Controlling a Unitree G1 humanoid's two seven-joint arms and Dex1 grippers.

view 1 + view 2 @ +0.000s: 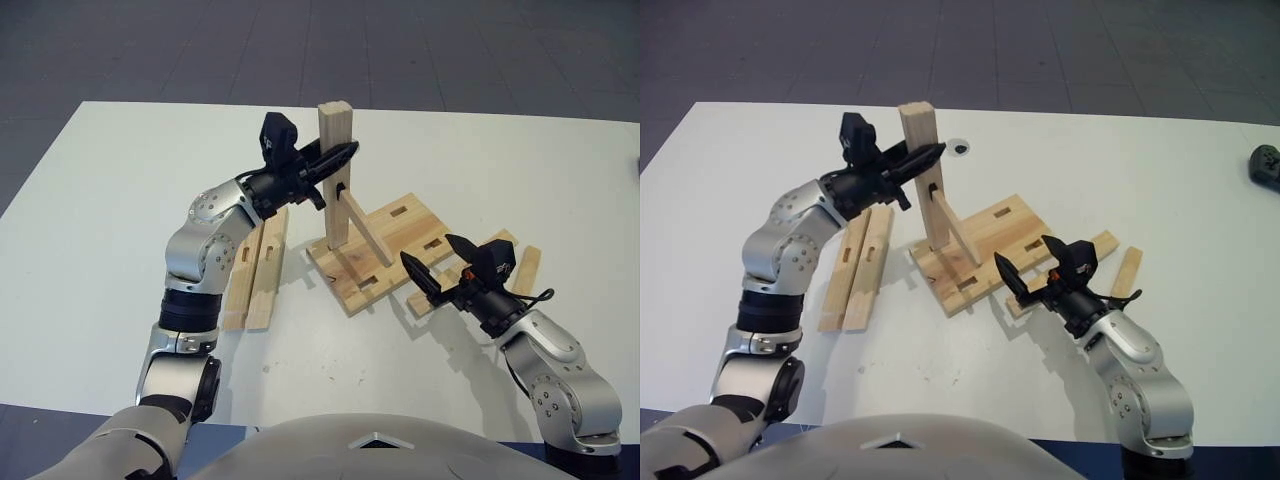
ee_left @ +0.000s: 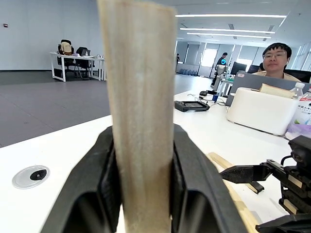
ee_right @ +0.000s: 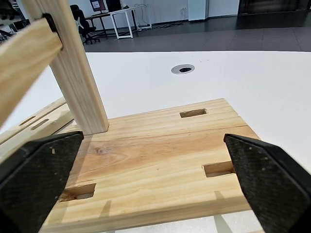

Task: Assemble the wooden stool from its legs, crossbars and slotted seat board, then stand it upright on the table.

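The slotted seat board (image 1: 400, 225) lies flat on the white table. One wooden leg (image 1: 335, 120) stands upright in a slot near its left corner. A crossbar (image 1: 366, 228) sticks out from the leg above the board. My left gripper (image 1: 338, 168) is shut on the upright leg (image 2: 141, 121) near its upper half, a finger (image 2: 92, 184) on each side. My right gripper (image 1: 428, 250) is open just off the board's near right edge, a little higher than the board (image 3: 155, 155), with nothing between its fingers (image 3: 39, 179).
Two slotted wooden pieces (image 1: 255, 270) lie side by side left of the board. More wooden pieces (image 1: 1127, 270) lie to its right, partly under my right arm. A cable grommet (image 1: 960, 148) is behind the leg, and a black object (image 1: 1268, 165) at the far right edge.
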